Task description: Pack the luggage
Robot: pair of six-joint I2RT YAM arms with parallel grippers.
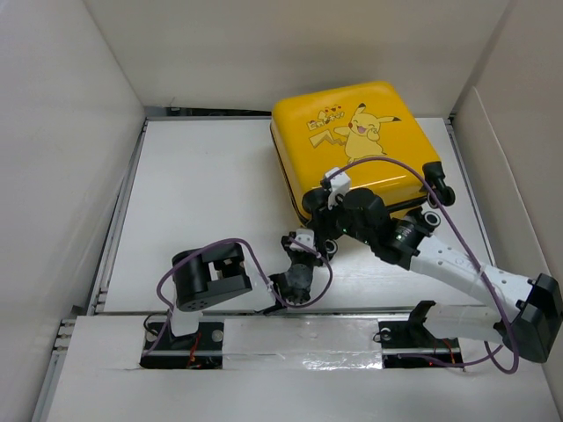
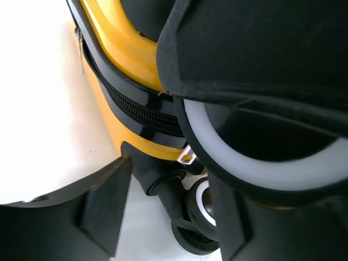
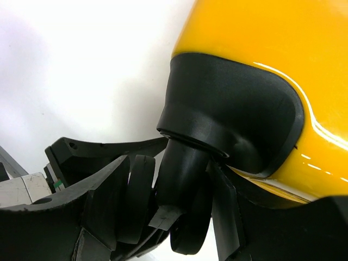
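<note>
Flanking a black wheel [image 3: 138, 201], the right fingers [image 3: 103, 206] sit close on either side of it; whether they truly pinch it I cannot tell. The left fingers [image 2: 103, 217] stand spread and empty just short of the zipper band [image 2: 136, 111]. Beyond both lies the closed yellow luggage [image 1: 352, 132], Pikachu up, on the white surface [image 1: 202, 193].

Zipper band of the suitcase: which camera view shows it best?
Left wrist: the zipper band runs close up, teeth visible, between the yellow shells. Top external gives only a thin dark line along the side of the suitcase. Right wrist shows just a wheel and shell, no zipper.
</note>
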